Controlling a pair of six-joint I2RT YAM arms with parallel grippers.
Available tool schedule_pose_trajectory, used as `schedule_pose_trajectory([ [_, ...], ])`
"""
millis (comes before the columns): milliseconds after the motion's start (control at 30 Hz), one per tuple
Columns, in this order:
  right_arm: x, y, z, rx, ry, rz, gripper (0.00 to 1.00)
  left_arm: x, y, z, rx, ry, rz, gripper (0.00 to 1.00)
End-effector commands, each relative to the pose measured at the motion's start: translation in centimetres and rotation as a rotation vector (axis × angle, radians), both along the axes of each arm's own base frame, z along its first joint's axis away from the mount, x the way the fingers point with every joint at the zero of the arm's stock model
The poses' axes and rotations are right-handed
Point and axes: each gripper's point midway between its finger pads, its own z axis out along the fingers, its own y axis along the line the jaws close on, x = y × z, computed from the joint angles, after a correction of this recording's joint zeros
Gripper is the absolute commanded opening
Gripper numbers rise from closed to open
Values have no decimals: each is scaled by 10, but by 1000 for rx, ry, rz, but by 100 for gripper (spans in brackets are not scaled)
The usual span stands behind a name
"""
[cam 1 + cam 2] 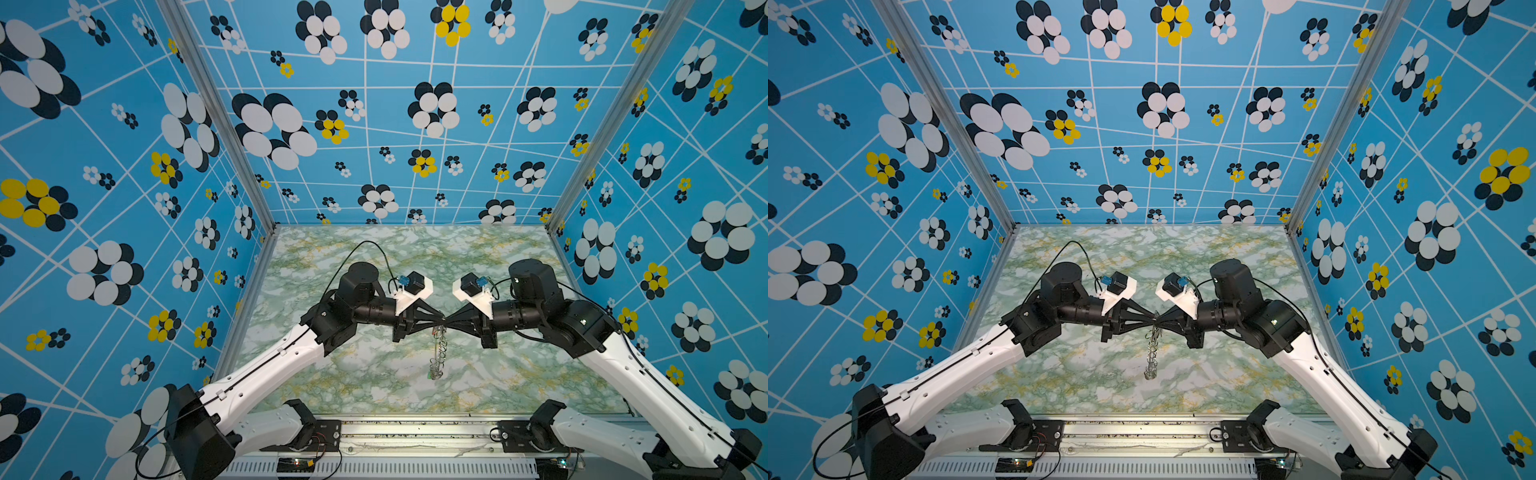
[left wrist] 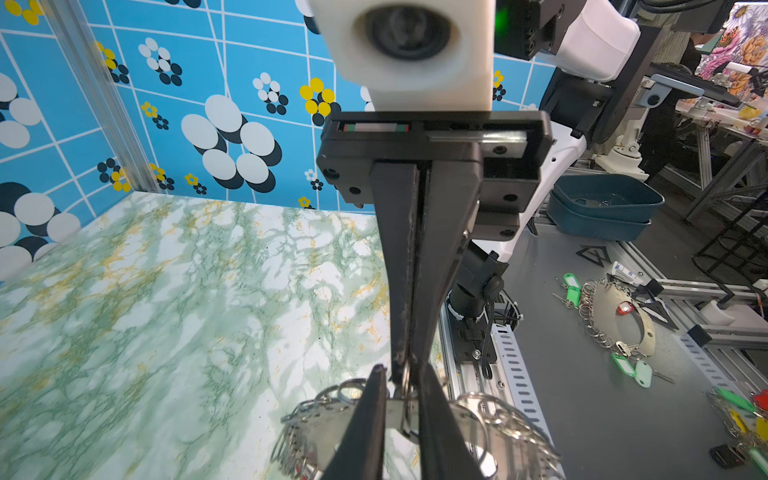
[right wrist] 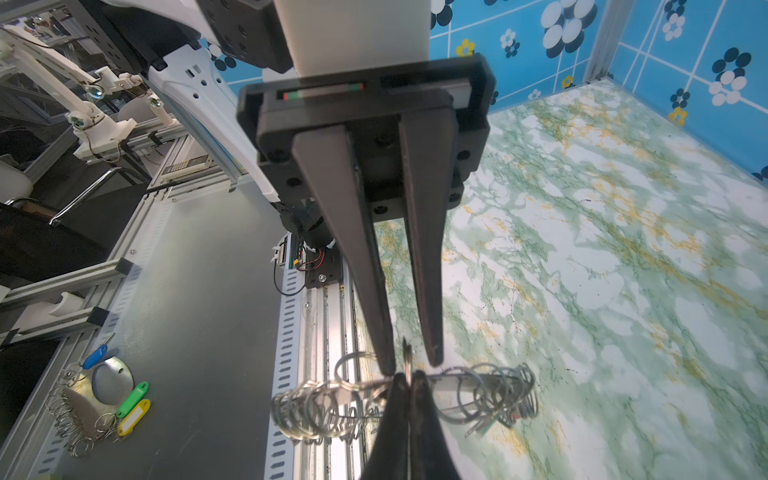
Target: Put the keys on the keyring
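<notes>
The keyring (image 1: 438,353) (image 1: 1152,357) hangs edge-on above the middle of the marble table, lifted by my right gripper alone; both grippers meet at its top. My right gripper (image 1: 448,325) (image 3: 409,376) is shut on one wire loop of the keyring (image 3: 469,380). My left gripper (image 1: 439,325) (image 2: 401,370) faces it with its jaws a little apart, and that same loop stands in the gap without filling it. The keyring's flat disc (image 2: 320,419) lies under the left fingers. A green tag (image 1: 428,375) hangs at the ring's low end. A reddish tag (image 3: 516,415) and a small silver key (image 3: 478,428) dangle among the loops.
Patterned blue walls enclose the table on three sides. An aluminium rail (image 1: 415,432) runs along the front edge between the arm bases. Outside the cell, a grey bench holds other keyrings with coloured tags (image 2: 619,316) (image 3: 95,399) and a dark blue bin (image 2: 602,208).
</notes>
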Motion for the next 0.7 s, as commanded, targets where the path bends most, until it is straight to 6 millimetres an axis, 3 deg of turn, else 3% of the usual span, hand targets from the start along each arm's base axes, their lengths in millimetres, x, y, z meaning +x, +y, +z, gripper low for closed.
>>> schedule_pose_trajectory([
  [0,-3,0,19,32,-59,17,0,-5,-2,9,-8,-21,-31,18],
  [333,-4,3,19,40,-50,27,0,-7,-4,9,-6,-24,-44,1],
  [500,-3,2,19,38,-60,20,0,-9,-5,6,5,-16,-56,12],
  [667,-4,1,22,41,-68,18,0,-11,-5,2,19,-14,-63,12],
])
